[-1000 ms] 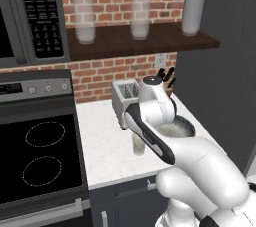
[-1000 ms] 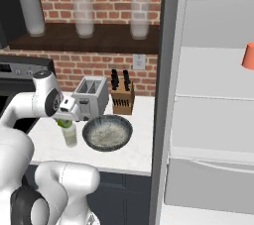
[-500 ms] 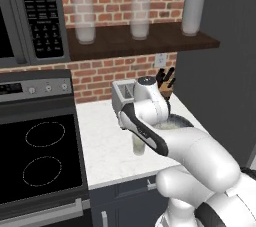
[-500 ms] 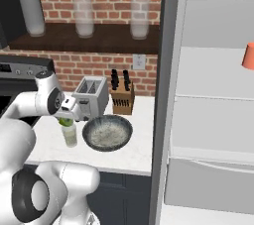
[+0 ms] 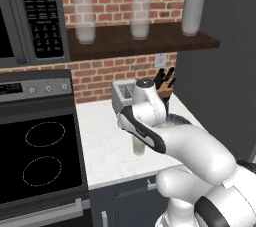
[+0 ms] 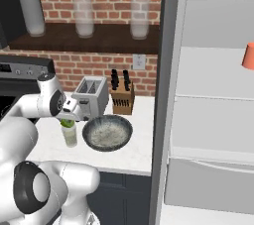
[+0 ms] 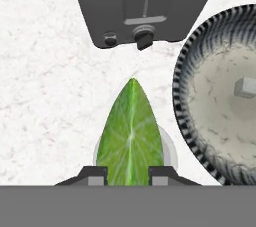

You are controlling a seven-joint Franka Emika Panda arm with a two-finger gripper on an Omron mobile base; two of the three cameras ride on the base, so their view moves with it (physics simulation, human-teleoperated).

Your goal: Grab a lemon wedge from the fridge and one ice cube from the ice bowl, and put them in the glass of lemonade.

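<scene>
My gripper is shut on the lemon wedge, a yellow-green slice held point-forward directly above the glass of lemonade, whose clear rim peeks out around it. From the right base view the lemon wedge sits just over the mouth of the glass of lemonade, under the gripper. The ice bowl stands right beside the glass; a pale ice cube lies in the ice bowl. The fridge stands open on the right. In the left base view my arm covers the hand above the glass of lemonade.
A silver toaster and a knife block stand at the back of the white counter. A black stove lies left of it. An orange mug sits on a fridge shelf. Frosted jars line the wall shelf.
The hand stays almost still over the glass with the wedge gripped. The arm's elbow has shifted slightly.
</scene>
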